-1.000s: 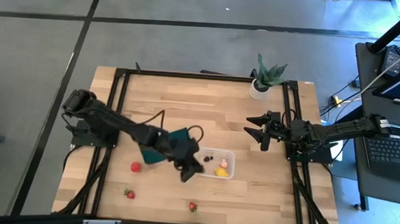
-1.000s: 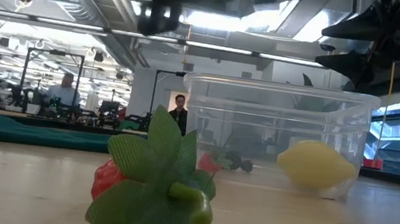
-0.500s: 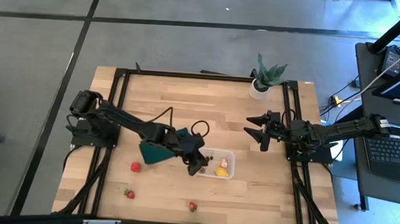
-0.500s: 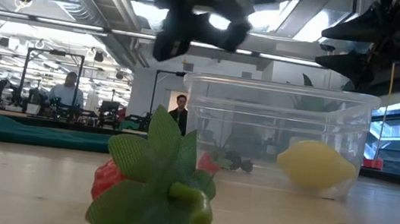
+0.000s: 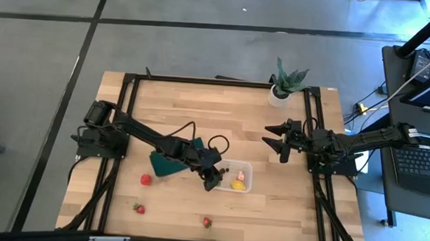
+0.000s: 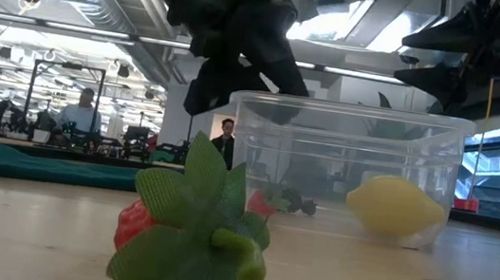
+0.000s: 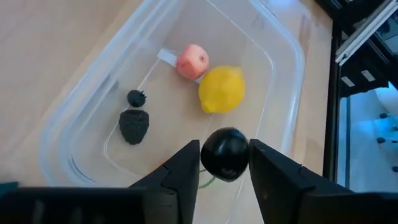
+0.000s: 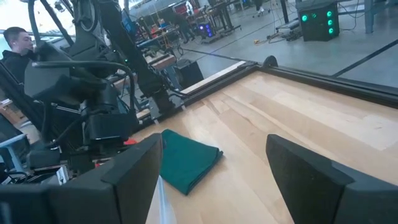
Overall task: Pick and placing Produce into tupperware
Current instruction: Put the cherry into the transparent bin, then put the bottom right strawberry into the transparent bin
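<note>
My left gripper [image 7: 224, 163] is shut on a small dark round berry [image 7: 226, 149] and hangs over the near-left end of the clear tupperware [image 5: 250, 167], at about rim height in the low view. Inside the tub [image 7: 283, 74] lie a yellow lemon [image 7: 221, 89], a pinkish-red round fruit [image 7: 191, 60] and two dark berries [image 7: 134, 126]. A red round fruit [image 5: 145, 179] and two strawberries [image 5: 139, 208] [image 5: 207, 222] lie on the table. My right gripper [image 5: 276, 142] waits open above the table's right side. My left gripper pinches the dark round berry [image 7: 217, 158] between its two fingers [image 7: 184, 168], one on each side of it. The fingers point down, slanting toward the table's right. The berry is lifted clear above the tub's floor, and a thin green stem [image 7: 207, 181] trails below it.
A dark green pad [image 5: 170, 163] lies just left of the tub, under my left arm. A potted plant [image 5: 285, 83] stands at the far right corner. In the low view a strawberry [image 6: 190, 238] lies close before the tub [image 6: 342, 170]. People show in the room behind.
My left gripper, shut on the berry, has moved toward the table's right from beside the tub's left end to over the tub. In the low view it has come down to rim height.
</note>
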### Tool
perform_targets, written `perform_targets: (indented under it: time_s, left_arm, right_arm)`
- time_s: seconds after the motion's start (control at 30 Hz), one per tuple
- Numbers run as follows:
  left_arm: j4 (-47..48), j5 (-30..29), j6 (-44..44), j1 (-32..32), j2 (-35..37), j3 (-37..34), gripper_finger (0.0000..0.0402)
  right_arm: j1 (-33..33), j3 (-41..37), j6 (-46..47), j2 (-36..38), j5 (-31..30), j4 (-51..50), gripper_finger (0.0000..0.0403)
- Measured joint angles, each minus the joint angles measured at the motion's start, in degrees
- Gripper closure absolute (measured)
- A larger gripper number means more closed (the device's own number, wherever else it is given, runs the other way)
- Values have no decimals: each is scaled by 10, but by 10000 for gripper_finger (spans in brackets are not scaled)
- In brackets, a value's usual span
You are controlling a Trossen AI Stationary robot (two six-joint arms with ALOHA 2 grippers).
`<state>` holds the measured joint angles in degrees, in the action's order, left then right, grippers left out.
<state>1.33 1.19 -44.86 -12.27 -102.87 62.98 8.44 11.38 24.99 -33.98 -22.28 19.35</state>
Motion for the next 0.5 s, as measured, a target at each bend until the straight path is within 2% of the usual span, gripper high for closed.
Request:
perform_targets:
  time_s: [0.37, 0.5]
  left_arm:
    - [-59, 0, 5, 1, 6, 0, 280]
    - [-74, 46, 52, 2, 7, 0, 270]
  right_arm:
    - [0, 0, 0, 0, 0, 0, 114]
    - [0, 0, 0, 0, 0, 0, 114]
